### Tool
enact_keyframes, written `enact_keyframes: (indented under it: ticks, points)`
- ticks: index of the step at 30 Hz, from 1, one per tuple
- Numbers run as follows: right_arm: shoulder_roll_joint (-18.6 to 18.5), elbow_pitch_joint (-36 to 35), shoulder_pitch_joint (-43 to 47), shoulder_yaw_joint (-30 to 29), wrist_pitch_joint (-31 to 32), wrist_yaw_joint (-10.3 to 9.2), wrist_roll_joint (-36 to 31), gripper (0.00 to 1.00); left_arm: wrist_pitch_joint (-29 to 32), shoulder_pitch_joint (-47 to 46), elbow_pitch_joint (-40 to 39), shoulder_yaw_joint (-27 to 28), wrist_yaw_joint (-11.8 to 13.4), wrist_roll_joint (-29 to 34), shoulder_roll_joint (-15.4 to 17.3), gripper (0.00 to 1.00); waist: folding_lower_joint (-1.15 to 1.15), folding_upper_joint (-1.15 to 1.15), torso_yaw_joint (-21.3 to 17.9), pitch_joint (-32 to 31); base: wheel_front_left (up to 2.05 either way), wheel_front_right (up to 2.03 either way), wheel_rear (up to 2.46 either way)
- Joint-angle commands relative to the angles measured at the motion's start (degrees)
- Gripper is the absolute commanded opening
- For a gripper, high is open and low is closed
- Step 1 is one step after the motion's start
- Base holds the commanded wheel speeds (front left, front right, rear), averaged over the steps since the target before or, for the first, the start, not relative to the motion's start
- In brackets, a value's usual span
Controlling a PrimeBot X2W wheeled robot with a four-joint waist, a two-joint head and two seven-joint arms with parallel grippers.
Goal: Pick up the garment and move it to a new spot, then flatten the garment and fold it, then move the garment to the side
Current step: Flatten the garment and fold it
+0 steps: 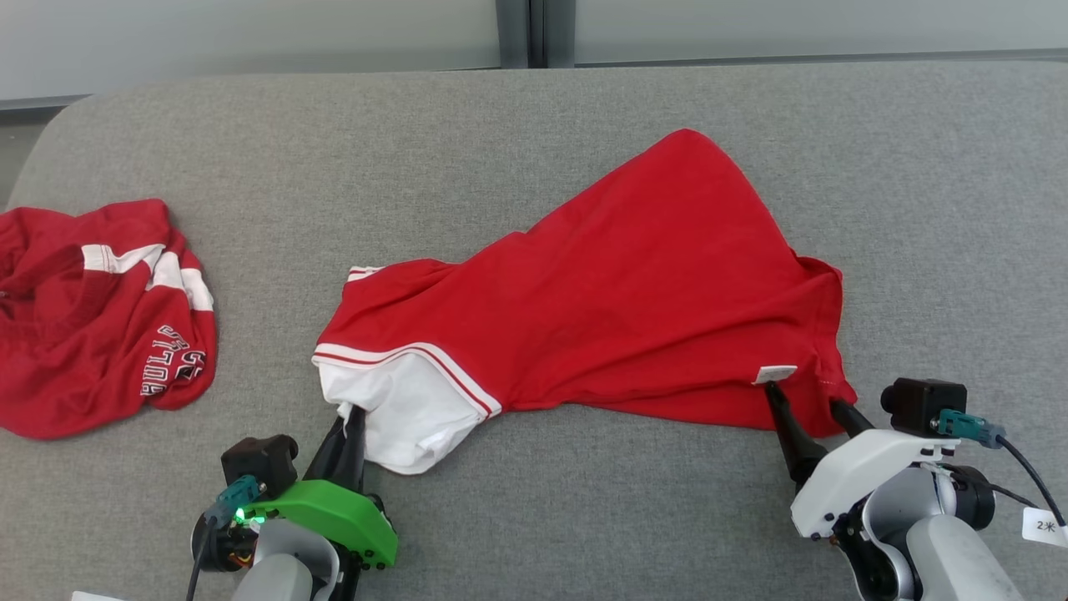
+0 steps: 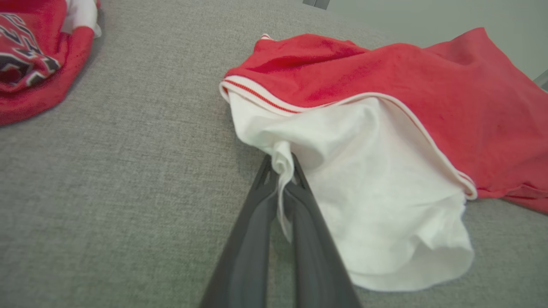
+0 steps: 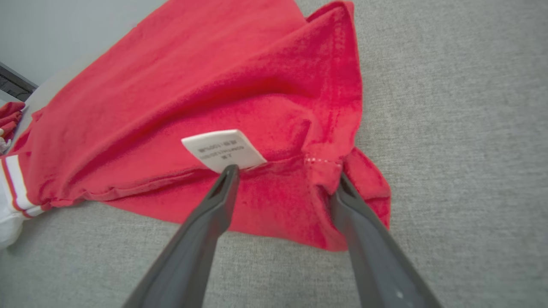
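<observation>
Head view shows writing too folded to read clearly: white letters on the second red garment (image 1: 92, 334), which lies bunched at the far left of the tabletop (image 1: 584, 517); a second line of lettering beside it is folded and cannot be made out. A small paper tag (image 1: 1045, 526) hanging by the right arm carries a "2" and a mark I cannot read.

The garment (image 1: 651, 292), a red top with white-and-red trim, lies spread across the middle of the tabletop, its white sleeve (image 1: 409, 417) at the near left and its red hem at the near right. A white care label (image 1: 774, 374) sits on that near hem.

The tabletop is covered in grey woven cloth, with a rounded far-left corner. Behind it stands a pale grey wall (image 1: 250, 33) split by a dark upright strip (image 1: 530, 33).

Left wrist view shows what the head view hides: the left gripper (image 2: 280, 164) has its jaws together, clamped on a pinch of the white sleeve's edge. Right wrist view shows the right gripper (image 3: 286, 173) with jaws wide apart, one tip just under the care label, the other at a stitched fold of the hem. The label's print appears there but is too small to read.
</observation>
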Motion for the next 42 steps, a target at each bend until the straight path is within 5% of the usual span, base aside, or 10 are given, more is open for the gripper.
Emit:
enact_keyframes:
  ticks: [1,5,9,17,27,36,42]
  points:
    - [-0.36,0.47,-0.18,-0.33,0.21,-0.09,0.41,1.0,0.01,-0.22,-0.22,0.02,-0.23,-0.19,0.29,0.0,0.0,0.0,0.02,0.08,0.0,0.0,0.0]
    - [-0.48,0.86,-1.55,0.34,-0.53,-0.09,0.38,0.97,0.01,-0.24,-0.54,-0.17,-0.23,-0.49,0.49,0.0,0.0,0.0,0.0,0.32,0.0,0.0,0.0]
    - [-0.9,0.62,-2.87,2.13,-1.14,-0.09,1.27,0.0,0.01,-0.36,-0.78,-0.26,-0.24,-0.75,0.73,0.0,0.0,0.0,-0.26,0.66,0.0,0.0,0.0]
    - [-1.37,-0.14,-5.58,2.35,-6.22,-0.09,2.48,0.0,0.01,-1.02,-4.69,0.53,-0.2,-3.62,0.48,0.0,0.0,0.0,-0.41,0.91,0.0,0.0,0.0]
    - [-2.82,-10.53,-9.63,-1.27,-13.81,-0.09,5.02,0.0,0.0,-4.2,-21.94,1.86,-0.21,-14.16,1.28,0.0,0.0,0.0,-0.95,0.1,0.0,0.0,0.0]
    - [-6.29,-19.36,-20.69,-3.4,-8.62,-0.09,7.74,0.0,2.57,-16.77,-28.47,-1.69,-0.21,-24.61,4.99,0.0,0.0,0.0,-2.34,2.08,0.0,0.0,0.0]
    - [-6.89,-17.31,-35.13,-3.1,-2.08,-0.05,7.93,0.0,9.81,-29.22,-26.6,-0.14,0.92,-29.91,6.62,0.0,0.0,0.0,-4.98,9.56,0.0,0.0,0.0]
